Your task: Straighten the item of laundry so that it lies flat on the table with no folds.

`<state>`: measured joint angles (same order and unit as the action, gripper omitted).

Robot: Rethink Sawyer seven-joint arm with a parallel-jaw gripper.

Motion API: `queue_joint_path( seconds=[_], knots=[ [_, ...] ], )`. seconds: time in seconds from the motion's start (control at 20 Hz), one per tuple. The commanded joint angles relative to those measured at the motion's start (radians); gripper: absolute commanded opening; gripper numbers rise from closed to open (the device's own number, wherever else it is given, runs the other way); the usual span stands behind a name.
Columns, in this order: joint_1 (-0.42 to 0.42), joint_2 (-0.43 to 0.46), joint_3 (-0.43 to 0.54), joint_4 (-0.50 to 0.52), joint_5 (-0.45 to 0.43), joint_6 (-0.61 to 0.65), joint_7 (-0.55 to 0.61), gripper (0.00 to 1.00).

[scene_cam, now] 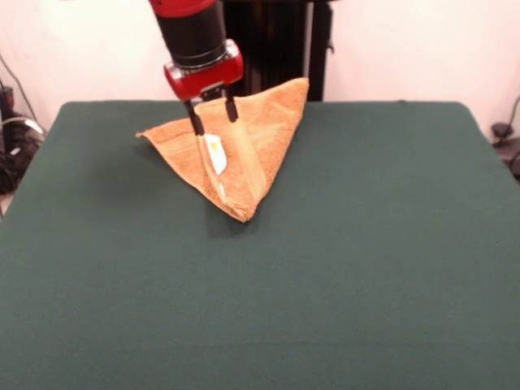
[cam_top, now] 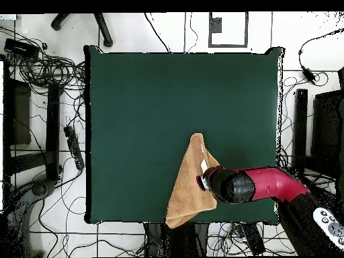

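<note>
The golden-orange towel (scene_cam: 252, 162) lies folded into a triangle on the dark green table (scene_cam: 341, 276), near the edge on the robot's side. One woven band and the white label (scene_cam: 215, 154) face up on the top layer. My gripper (scene_cam: 214, 118) hangs over the towel's upper left part with its two black fingers (scene_cam: 197, 123) apart, tips a little above the cloth. In the overhead view the towel (cam_top: 183, 195) is a long wedge that reaches the table's (cam_top: 148, 107) bottom edge, and the gripper (cam_top: 201, 180) is at its right side, by the label (cam_top: 204, 164).
The black robot pedestal (scene_cam: 268, 49) stands just behind the towel. Cables and boxes (cam_top: 40, 121) lie on the floor left of the table, and more gear (cam_top: 316, 127) on the right. The green cloth stretches far beyond the towel.
</note>
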<state>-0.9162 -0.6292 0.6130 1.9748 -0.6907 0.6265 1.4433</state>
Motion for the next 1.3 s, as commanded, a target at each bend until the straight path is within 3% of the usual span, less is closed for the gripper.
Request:
queue_joint_path(
  seconds=[0.05,0.9,1.3],
  knots=[
    [0.03,0.059,0.105,-0.055,-0.092,-0.029,-0.187,1.0],
    [0.052,0.23,0.032,-0.071,-0.223,-0.23,-0.028,1.0],
    [0.047,0.13,0.064,-0.052,-0.183,-0.127,-0.077,1.0]
  ],
)
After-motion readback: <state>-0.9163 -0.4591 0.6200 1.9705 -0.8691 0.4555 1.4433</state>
